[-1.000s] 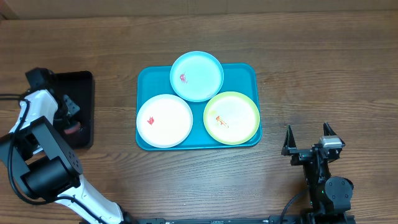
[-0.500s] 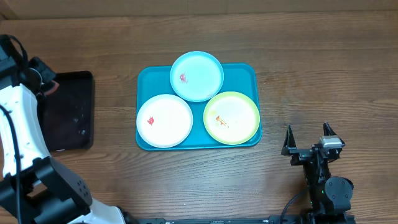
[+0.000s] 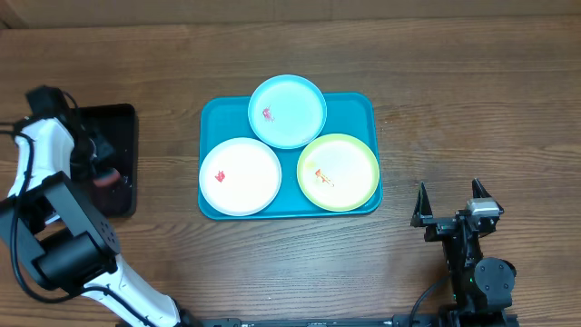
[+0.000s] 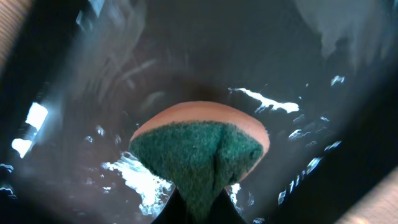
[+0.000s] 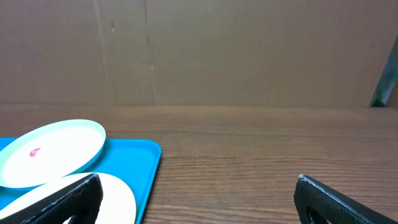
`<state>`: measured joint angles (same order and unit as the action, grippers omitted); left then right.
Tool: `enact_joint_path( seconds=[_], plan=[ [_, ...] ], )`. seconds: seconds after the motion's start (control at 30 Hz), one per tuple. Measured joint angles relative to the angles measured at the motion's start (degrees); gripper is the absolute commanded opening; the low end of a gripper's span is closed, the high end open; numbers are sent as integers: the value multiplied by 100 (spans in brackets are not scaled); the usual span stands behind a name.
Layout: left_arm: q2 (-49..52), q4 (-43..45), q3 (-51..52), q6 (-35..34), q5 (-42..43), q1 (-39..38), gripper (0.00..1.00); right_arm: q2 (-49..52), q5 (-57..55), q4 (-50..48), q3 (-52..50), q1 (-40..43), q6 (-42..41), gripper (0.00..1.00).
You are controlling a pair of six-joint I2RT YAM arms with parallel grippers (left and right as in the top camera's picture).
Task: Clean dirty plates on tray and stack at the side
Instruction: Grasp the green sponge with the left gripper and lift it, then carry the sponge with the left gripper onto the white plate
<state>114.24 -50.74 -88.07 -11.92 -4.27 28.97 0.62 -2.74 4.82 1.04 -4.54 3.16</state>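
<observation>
1. Whereas half a second back the left arm was swung high and clear of the black tray (image 3: pixel 123 118), it is now down over it again, with the left gripper (image 3: pixel 102 168) low above the tray floor.
2. Left wrist view: jaws pinched tight on a sponge (image 4: pixel 199 149), which bulges out past the fingers. My read is that the sponge is being dipped or re-wetted before any scrubbing.
3. Right gripper (image 3: pixel 448 195) has not moved. It is parked near the table's front edge, jaws spread wide and holding nothing.
4. Plates unchanged, all three on the turquoise tray (image 3: pixel 359 104): white plate (image 3: pixel 241 175) front left, light blue plate (image 3: pixel 287 111) at the back overhanging the rim, yellow-green plate (image 3: pixel 338 172) front right. Each still carries a smear, red on the white and blue, orange on the green. No cleaning has begun and nothing is stacked.
5. Materials:
   - The sponge has a coarse, fibrous dark green scouring face over a smooth salmon-orange foam body. It is soft and folds under the pinch.
   - The black tray is glossy and rectangular, with bright glints and streaks that suggest a wet film.
   - The plates are round, shallow and smooth, and look like plastic.
   - The turquoise tray is rigid with rounded corners and a raised lip.
   - The table (image 3: pixel 454 73) is matte wood grain.
</observation>
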Motion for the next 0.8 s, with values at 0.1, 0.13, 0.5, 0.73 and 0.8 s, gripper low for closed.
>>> enact_joint_path(
  seconds=[0.1, 0.13, 0.5, 0.73, 0.8],
  plan=[
    [-328, -103, -507, -61, 42, 0, 4, 0, 0, 0, 0, 0, 4, 100],
    [-459, -101, -605, -101, 50, 0, 4, 0, 2, 0, 2, 0, 2, 100],
    [-629, 74, 188, -160, -363, -72, 4, 0, 0, 0, 0, 0, 0, 100],
    [-415, -914, -190, -210, -348, -83, 4, 0, 0, 0, 0, 0, 0, 100],
    [-553, -1165, -654, -402, -105, -85, 4, 0, 2, 0, 0, 0, 0, 100]
  ],
)
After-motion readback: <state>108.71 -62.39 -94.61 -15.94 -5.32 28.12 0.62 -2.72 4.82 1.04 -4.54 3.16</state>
